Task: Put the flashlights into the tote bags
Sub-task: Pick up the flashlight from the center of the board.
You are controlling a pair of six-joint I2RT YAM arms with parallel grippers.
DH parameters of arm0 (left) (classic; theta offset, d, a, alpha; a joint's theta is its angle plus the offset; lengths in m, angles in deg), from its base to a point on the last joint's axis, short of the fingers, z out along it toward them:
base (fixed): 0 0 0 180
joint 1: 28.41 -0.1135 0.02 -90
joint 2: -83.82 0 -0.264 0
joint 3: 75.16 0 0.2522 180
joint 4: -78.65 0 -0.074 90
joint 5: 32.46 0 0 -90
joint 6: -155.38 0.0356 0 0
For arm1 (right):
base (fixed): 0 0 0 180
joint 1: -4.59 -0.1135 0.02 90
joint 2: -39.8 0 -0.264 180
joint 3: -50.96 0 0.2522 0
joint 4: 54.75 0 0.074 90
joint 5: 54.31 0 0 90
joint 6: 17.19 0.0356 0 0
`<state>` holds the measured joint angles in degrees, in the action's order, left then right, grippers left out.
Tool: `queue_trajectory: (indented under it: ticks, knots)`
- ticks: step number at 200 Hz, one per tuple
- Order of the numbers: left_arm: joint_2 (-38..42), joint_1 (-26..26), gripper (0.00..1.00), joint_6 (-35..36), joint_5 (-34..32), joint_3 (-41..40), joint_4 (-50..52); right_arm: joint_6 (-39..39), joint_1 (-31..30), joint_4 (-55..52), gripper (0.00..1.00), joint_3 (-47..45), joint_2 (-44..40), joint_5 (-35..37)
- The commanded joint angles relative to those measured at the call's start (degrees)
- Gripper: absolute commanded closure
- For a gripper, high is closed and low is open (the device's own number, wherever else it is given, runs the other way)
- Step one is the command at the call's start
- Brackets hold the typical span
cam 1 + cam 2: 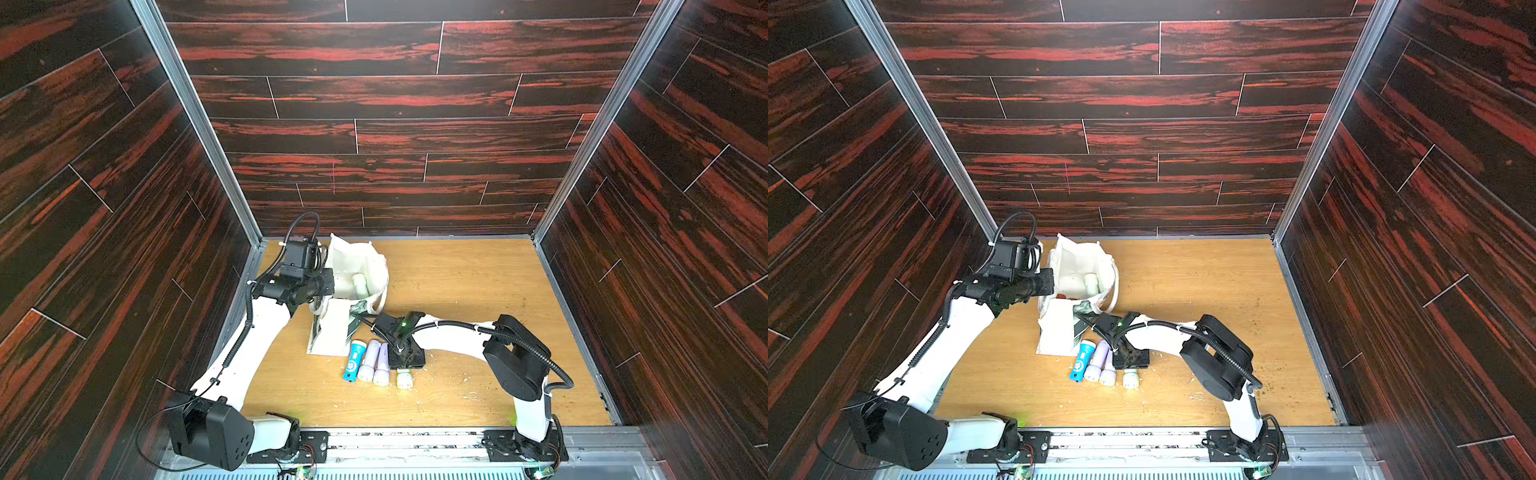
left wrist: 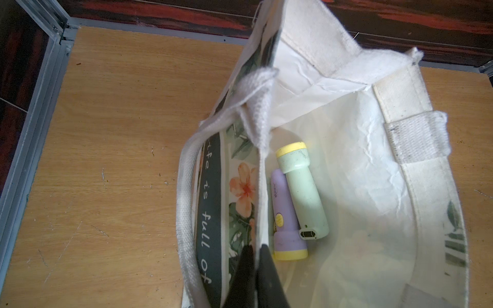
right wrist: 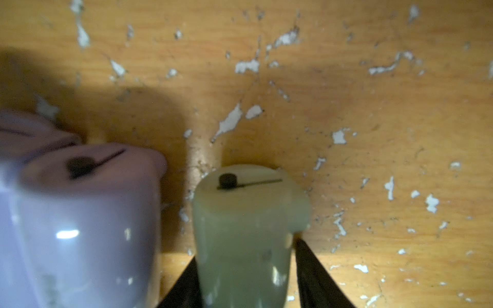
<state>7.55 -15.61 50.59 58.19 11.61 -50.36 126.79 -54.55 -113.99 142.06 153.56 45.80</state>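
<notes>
The cream tote bag (image 1: 360, 259) (image 1: 1077, 257) stands open at the back left of the table. My left gripper (image 2: 254, 249) is shut on its left rim (image 2: 262, 186), holding the mouth open. Inside lie a pale green flashlight (image 2: 304, 192) and a lilac flashlight (image 2: 286, 226). In front of the bag a blue flashlight (image 1: 353, 360) (image 1: 1081, 360), two lilac ones (image 1: 369, 360) (image 1: 381, 366) and a pale green flashlight (image 1: 404, 379) (image 3: 248, 226) lie side by side. My right gripper (image 3: 246, 262) (image 1: 404, 369) reaches down over the pale green flashlight, with a finger against each side.
Dark wood-patterned walls (image 1: 395, 137) enclose the table on three sides, with metal corner posts (image 1: 195, 124). The wooden tabletop (image 1: 478, 282) is scratched and flaked. A metal rail (image 1: 407, 446) with both arm bases runs along the front edge.
</notes>
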Motion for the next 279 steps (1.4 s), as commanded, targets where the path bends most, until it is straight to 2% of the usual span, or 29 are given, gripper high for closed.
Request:
queue_trajectory:
  ticks: [1, 94, 109, 132, 167, 208, 223, 252, 279]
  knots:
    - [1.3, -0.2, 1.00, 0.4, 0.6, -1.0, 0.8, 0.5, -0.3, -0.9, 0.51, 0.2, 2.1, -0.1]
    - [1.3, -0.2, 1.00, 0.3, 0.9, -0.9, 0.7, 0.9, -0.3, -0.7, 0.68, -0.7, 0.8, 0.3]
    - [1.3, -0.2, 1.00, -0.1, 1.5, -0.9, 0.6, 1.5, -0.3, -0.3, 0.77, -1.5, -1.1, 0.8]
    - [1.3, -0.2, 1.00, -1.0, 3.7, -1.1, 0.1, 2.3, -0.3, 3.0, 1.00, -4.1, -6.3, 1.7]
    - [1.1, -0.3, 1.00, -1.4, 7.9, -0.3, -0.8, 4.2, -0.3, 3.1, 1.00, -5.7, -13.1, 5.9]
    - [1.1, -0.5, 1.00, -2.0, 12.2, -0.1, -2.1, 5.2, -0.3, -2.4, 1.00, -0.7, -15.0, 12.2]
    - [1.1, -0.5, 1.00, -2.0, 13.1, 0.0, -2.4, 1.8, -0.3, 1.5, 1.00, -1.5, -17.1, 12.1]
    - [1.0, -0.5, 1.00, -2.1, 14.1, 0.1, -2.4, -1.8, 0.2, 14.6, 1.00, -10.0, -25.2, 7.9]
    - [0.8, -0.7, 1.00, -1.9, 15.5, 0.1, -2.8, -3.6, 0.7, 12.5, 1.00, -9.0, -28.0, 10.6]
